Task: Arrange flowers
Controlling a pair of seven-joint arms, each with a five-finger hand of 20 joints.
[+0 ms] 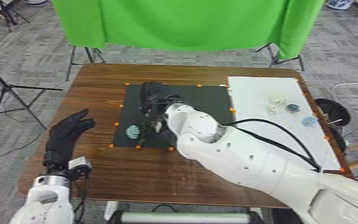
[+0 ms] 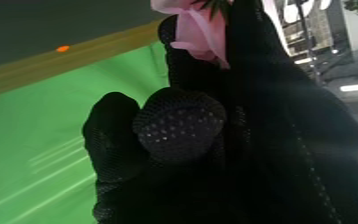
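Go gently with the pink flower (image 2: 199, 36).
Your right hand (image 2: 180, 125) pinches it; use light pressure, clearing the pale-blue flower (image 1: 133, 131) on the black mat's (image 1: 209, 102) near left.

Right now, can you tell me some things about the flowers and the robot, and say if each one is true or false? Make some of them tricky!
1. A pale blue flower lies on the black mat. True.
2. The big cloth past the table is red. False: it is green.
3. The right hand has a pink flower at its fingers. True.
4. The left hand is over the white sheet. False: it is on the other side, to the left of the black mat.
5. There are flowers on the white sheet. True.
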